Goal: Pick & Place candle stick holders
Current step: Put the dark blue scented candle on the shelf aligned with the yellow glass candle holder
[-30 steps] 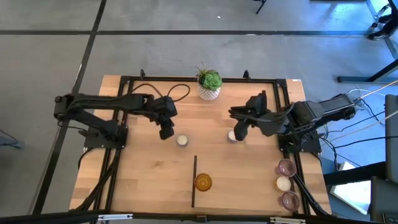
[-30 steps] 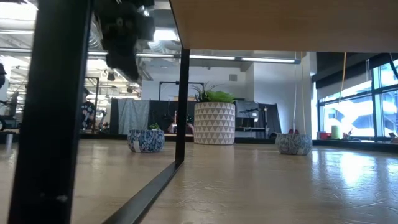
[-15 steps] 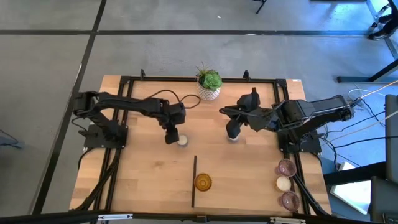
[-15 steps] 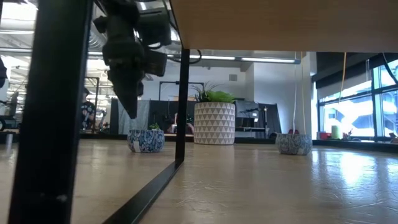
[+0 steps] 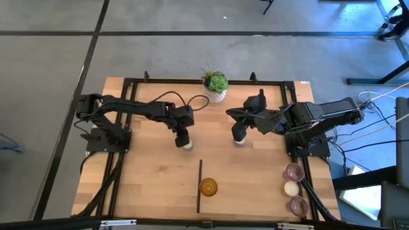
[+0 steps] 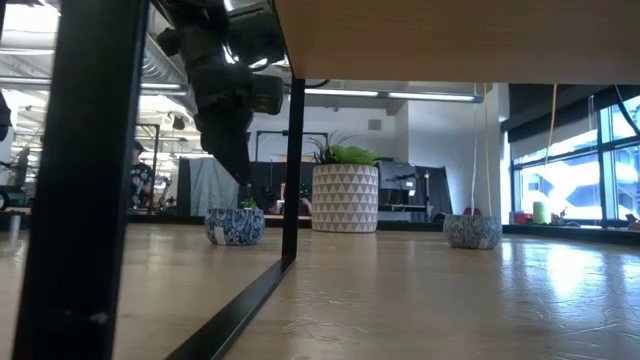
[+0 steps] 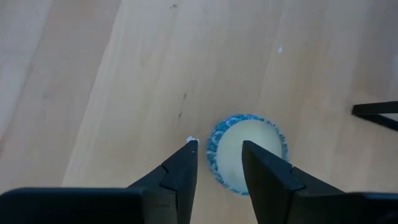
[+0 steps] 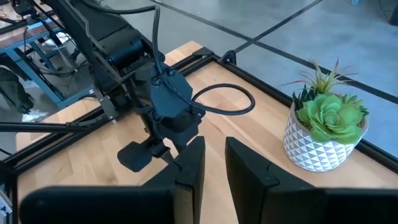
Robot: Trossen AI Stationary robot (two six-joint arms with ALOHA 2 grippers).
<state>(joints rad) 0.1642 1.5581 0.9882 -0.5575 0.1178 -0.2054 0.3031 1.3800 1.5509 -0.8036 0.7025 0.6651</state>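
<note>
A cream-white candle stick holder (image 5: 188, 145) with a blue-patterned wall (image 7: 214, 149) stands on its base left of the table's middle. My left gripper (image 7: 219, 148) hangs open just above it, pointing down; one finger is over the cup's inside and the other outside its rim. In the low view its tip (image 6: 238, 165) is clear of the holder (image 6: 236, 226). A second cream holder (image 6: 472, 231) stands right of the middle, with my right gripper (image 5: 239, 135) above it. The right gripper's fingers (image 8: 214, 143) are a narrow gap apart with nothing between them.
An amber holder (image 5: 208, 186) stands near the front edge beside a black bar (image 5: 199, 185). Two mauve holders (image 5: 294, 171) (image 5: 298, 205) and a cream one (image 5: 291, 188) sit at the front right. A white patterned pot with a green plant (image 5: 215, 89) stands at the far edge.
My left gripper has moved toward the table's right edge and down, from beside the left cream holder to right above it. My right gripper has shifted a little toward the table's left, over the other cream holder. Both holders have stayed where they were.
</note>
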